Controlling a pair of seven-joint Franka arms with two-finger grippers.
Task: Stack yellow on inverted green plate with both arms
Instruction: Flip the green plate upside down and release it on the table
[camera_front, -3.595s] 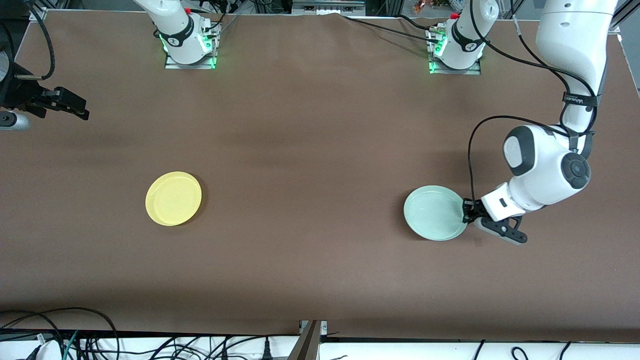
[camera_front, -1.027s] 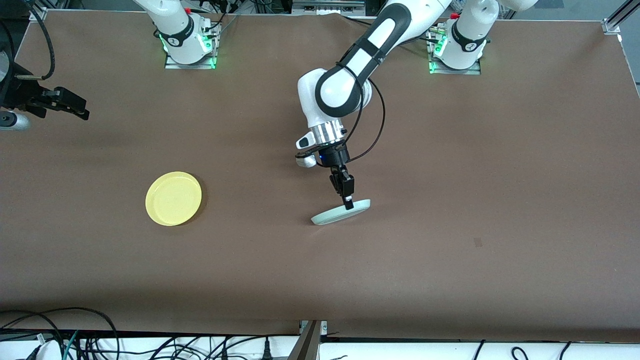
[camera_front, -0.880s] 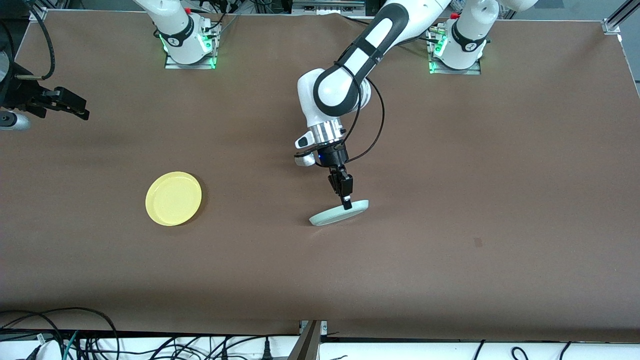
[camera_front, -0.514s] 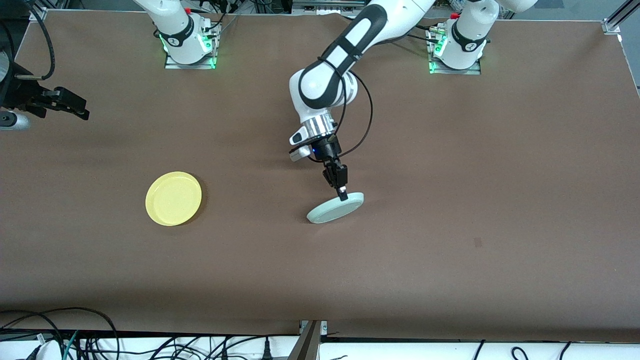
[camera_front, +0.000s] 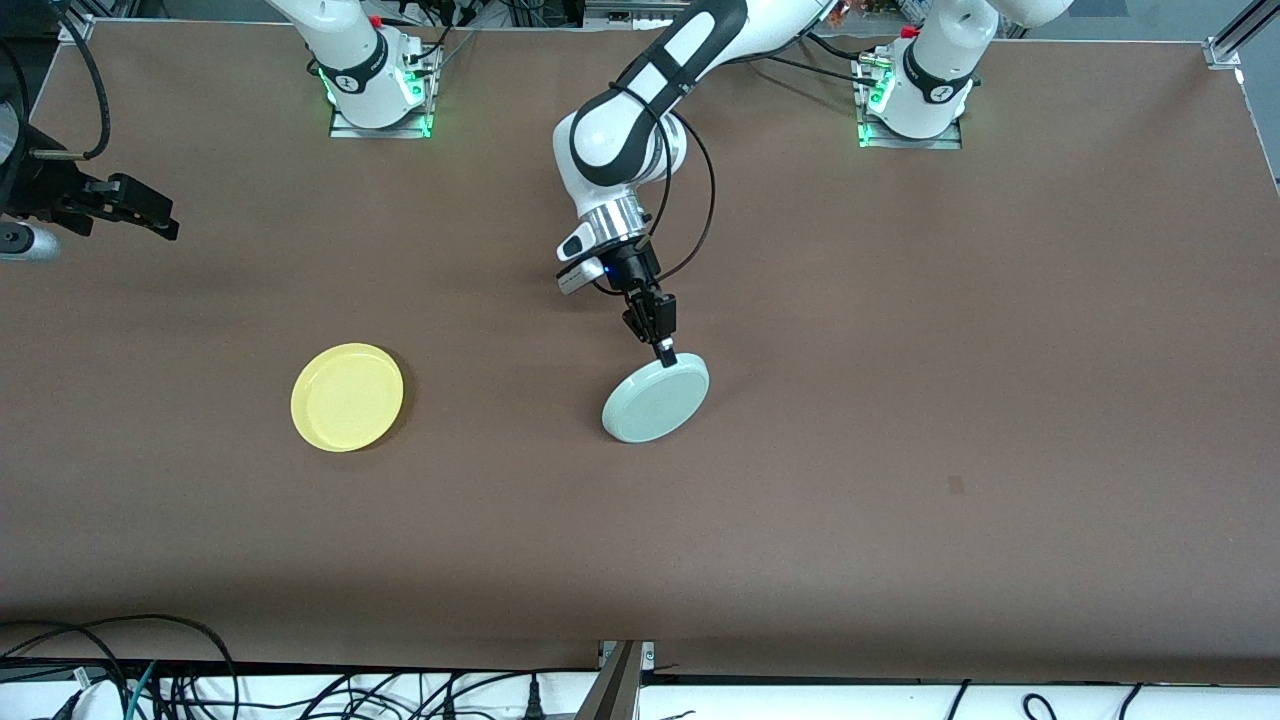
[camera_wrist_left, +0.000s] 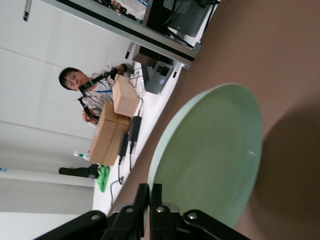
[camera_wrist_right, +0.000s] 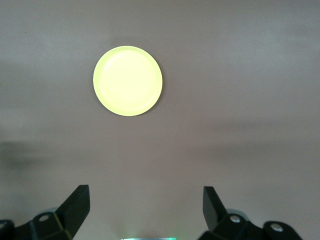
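The pale green plate (camera_front: 655, 400) is held tilted over the middle of the table, one broad face turned to the front camera, its lower edge close to the cloth. My left gripper (camera_front: 664, 354) is shut on its upper rim. In the left wrist view the fingers (camera_wrist_left: 156, 192) pinch the rim of the green plate (camera_wrist_left: 210, 150). The yellow plate (camera_front: 347, 397) lies rim up on the table toward the right arm's end, and also shows in the right wrist view (camera_wrist_right: 127, 81). My right gripper (camera_front: 150, 215) waits open and empty, high above the table at that end (camera_wrist_right: 145, 205).
The brown table (camera_front: 900, 300) carries both arm bases along its edge farthest from the front camera. Cables (camera_front: 150, 680) hang off the nearest edge. A small dark mark (camera_front: 955, 485) sits toward the left arm's end. The left wrist view shows a person (camera_wrist_left: 80, 87) and cardboard boxes (camera_wrist_left: 112, 125) off the table.
The left arm carried the green plate from its own end to the table's middle. Over the last second the plate turned from edge-on to face-on. The right arm and yellow plate stayed still.
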